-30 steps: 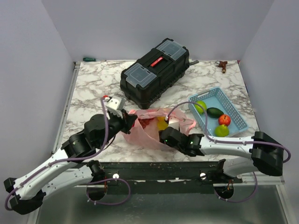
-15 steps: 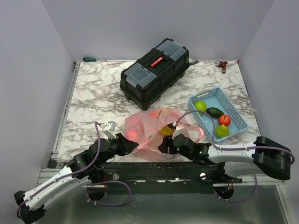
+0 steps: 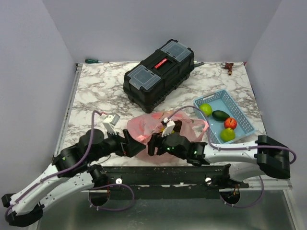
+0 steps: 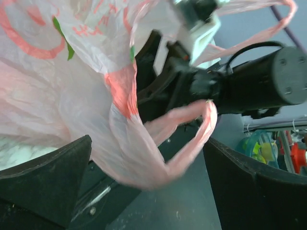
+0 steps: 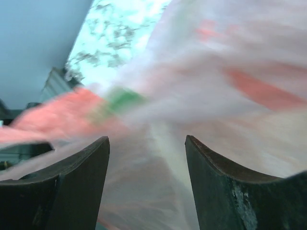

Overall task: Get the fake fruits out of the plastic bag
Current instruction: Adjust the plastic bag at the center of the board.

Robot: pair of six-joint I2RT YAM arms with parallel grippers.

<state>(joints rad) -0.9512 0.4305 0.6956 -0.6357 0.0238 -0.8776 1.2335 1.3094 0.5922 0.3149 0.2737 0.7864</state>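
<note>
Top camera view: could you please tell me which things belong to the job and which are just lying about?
Job: crinkly translucent pink plastic bag; glossy plastic fruits in the light blue mesh basket.
Lying about: black plastic toolbox; green-handled screwdriver; small brown object.

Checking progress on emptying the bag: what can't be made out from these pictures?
How many fruits are inside the plastic bag: top view, crumpled pink film and the right hand cover them.
Whether the right hand touches the bag: right wrist view, motion blur.
Small brown object at the far right: top view, too small.
</note>
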